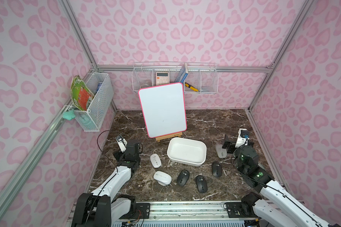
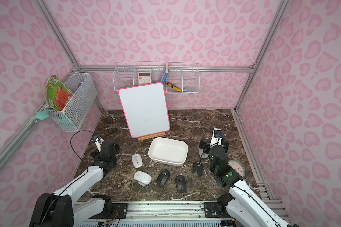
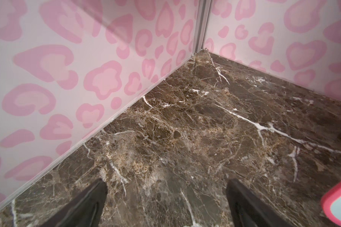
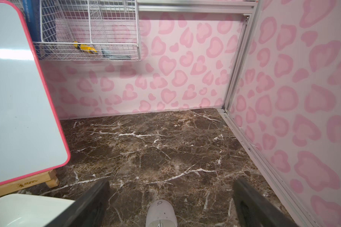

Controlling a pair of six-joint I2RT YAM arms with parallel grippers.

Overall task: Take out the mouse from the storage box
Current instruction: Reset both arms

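Box: storage box was empty.
Tools: left gripper, right gripper wide, holding nothing.
Risk: I feared lowering onto the pale mouse.

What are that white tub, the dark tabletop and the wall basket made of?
The storage box is likely plastic: smooth matte white, rounded moulded corners. The tabletop looks like brown marble with white veins, possibly printed laminate. The basket is thin white-coated wire, probably metal, in an open grid.
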